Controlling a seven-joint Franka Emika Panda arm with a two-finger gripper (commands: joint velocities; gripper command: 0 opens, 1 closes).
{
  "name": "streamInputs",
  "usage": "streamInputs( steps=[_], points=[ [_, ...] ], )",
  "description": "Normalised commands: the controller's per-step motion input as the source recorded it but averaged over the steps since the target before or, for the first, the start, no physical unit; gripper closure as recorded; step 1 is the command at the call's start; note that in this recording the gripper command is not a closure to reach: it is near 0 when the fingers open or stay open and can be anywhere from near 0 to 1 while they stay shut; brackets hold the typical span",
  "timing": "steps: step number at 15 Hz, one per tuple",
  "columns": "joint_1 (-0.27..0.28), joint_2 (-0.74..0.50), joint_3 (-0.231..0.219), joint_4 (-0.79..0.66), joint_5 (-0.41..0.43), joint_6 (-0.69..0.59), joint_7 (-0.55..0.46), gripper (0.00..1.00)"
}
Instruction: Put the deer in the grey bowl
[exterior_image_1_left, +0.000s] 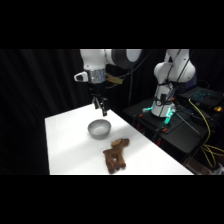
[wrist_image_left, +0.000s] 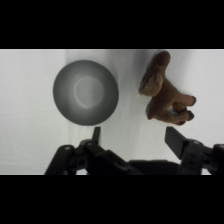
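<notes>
The grey bowl (exterior_image_1_left: 99, 128) stands upright and empty near the middle of the white table (exterior_image_1_left: 65, 145). In front of it, toward the near edge, lies the deer (exterior_image_1_left: 116, 154), a brown plush with a lighter head. My gripper (exterior_image_1_left: 101, 108) hangs above the table just behind the bowl, holding nothing. In the wrist view the bowl (wrist_image_left: 86, 92) is at upper left and the deer (wrist_image_left: 165, 92) at upper right, limp on the table. My gripper (wrist_image_left: 134, 136) is open, with the fingers (wrist_image_left: 175, 140) spread wide over bare table between the two.
A black stand with the arm's base (exterior_image_1_left: 162, 107), cables and a green-lit device sits right of the table. A dark curtain closes off the back and left.
</notes>
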Motion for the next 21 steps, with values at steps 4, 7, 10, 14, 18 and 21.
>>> streamInputs(
  steps=[4, 7, 10, 14, 18, 21],
  points=[
    [0.013, 0.00, 0.034, 0.00, -0.013, 0.02, 0.07, 0.00],
    [0.064, -0.03, 0.077, -0.07, 0.074, 0.19, 0.08, 0.00],
    [0.078, -0.07, 0.089, -0.20, 0.184, 0.38, -0.01, 0.00],
    [0.042, 0.09, 0.056, -0.18, 0.199, 0.46, -0.14, 0.00],
    [0.013, 0.36, 0.045, -0.02, 0.141, 0.46, -0.21, 0.00],
    [0.016, 0.49, 0.036, 0.25, 0.024, 0.30, -0.13, 0.00]
  ],
)
